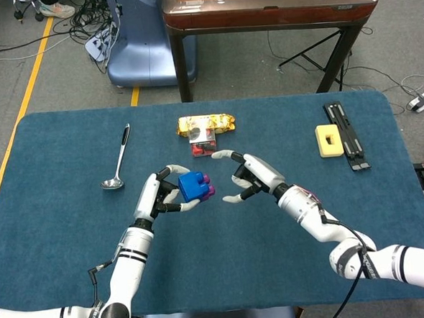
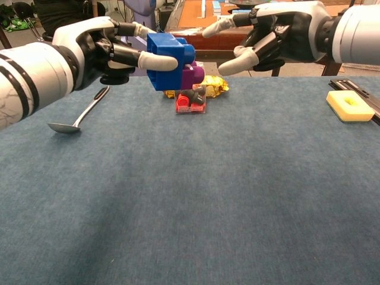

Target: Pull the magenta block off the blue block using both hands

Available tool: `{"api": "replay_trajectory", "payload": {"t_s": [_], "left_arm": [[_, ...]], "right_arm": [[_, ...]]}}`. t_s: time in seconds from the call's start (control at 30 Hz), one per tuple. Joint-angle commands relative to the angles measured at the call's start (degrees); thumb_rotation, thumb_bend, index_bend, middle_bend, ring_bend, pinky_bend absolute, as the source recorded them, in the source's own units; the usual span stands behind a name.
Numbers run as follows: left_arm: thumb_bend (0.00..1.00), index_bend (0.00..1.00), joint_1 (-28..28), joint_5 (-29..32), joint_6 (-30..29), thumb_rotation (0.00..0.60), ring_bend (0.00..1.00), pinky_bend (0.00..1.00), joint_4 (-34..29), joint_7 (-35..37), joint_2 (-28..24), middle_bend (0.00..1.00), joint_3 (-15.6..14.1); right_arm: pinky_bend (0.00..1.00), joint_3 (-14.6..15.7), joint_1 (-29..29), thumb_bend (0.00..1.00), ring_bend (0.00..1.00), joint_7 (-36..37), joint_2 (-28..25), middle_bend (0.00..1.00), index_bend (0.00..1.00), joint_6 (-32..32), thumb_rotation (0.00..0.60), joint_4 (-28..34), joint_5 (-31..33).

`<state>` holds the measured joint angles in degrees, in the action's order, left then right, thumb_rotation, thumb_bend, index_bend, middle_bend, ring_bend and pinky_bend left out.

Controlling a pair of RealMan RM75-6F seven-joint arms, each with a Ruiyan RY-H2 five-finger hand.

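Observation:
My left hand (image 1: 160, 194) (image 2: 104, 50) grips the blue block (image 1: 192, 185) (image 2: 169, 59) and holds it above the table. The magenta block (image 1: 207, 186) (image 2: 193, 75) is still stuck to the blue block's right side, facing my right hand. My right hand (image 1: 250, 178) (image 2: 267, 38) hovers just right of the blocks with thumb and fingers spread apart, holding nothing. A small gap separates its fingertips from the magenta block.
A metal spoon (image 1: 118, 161) (image 2: 80, 116) lies left on the blue tablecloth (image 1: 226, 273). A gold foil packet (image 1: 206, 122) (image 2: 215, 87) and a small red item (image 1: 202, 144) (image 2: 190, 102) lie behind the blocks. A yellow sponge (image 1: 329, 139) (image 2: 350, 105) and a black tool (image 1: 347, 135) sit at the right.

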<state>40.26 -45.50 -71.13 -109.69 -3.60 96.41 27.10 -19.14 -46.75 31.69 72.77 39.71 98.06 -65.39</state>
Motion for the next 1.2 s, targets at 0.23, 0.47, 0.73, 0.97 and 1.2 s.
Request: {"api": "replay_trajectory", "payload": {"t_s": [0.23,0.47,0.73,0.97,1.2], "left_arm": [[0.00,0.74,0.0,-0.5,-0.1,0.600,1.00,1.00,-0.2,0.7,0.1,1.00,0.0],[0.00,0.74,-0.2,-0.7,-0.1,0.600,1.00,1.00,-0.7,1.2,-0.1,1.00,0.0],[0.00,0.74,-0.6,-1.4,1.4,0.600,1.00,1.00,-1.3,3.0,-0.9,1.00,-0.3],[0.00,0.74,-0.9,-2.8,3.0,0.600,1.00,1.00,-1.4,4.9,-1.6,1.00,-0.9],[0.00,0.74,-1.1,-3.9,4.1,0.600,1.00,1.00,-1.2,6.4,-2.2,1.00,-1.3]], "right_arm": [[1.00,-0.7,-1.8,0.00,1.00,-0.7,2.1,1.00,0.20,-1.5,0.600,-1.5,1.7],[1.00,-0.9,-2.4,0.00,1.00,-0.1,3.6,1.00,0.20,-2.4,0.600,-2.4,1.8],[1.00,-1.3,-2.6,0.00,1.00,1.5,4.5,1.00,0.20,-3.3,0.600,-3.2,0.8],[1.00,-1.7,-2.5,0.00,1.00,5.0,4.4,1.00,0.20,-4.9,0.600,-3.8,-1.5],[1.00,-1.7,-2.2,0.00,1.00,8.1,4.3,1.00,0.22,-5.5,0.600,-4.4,-4.4]]}}
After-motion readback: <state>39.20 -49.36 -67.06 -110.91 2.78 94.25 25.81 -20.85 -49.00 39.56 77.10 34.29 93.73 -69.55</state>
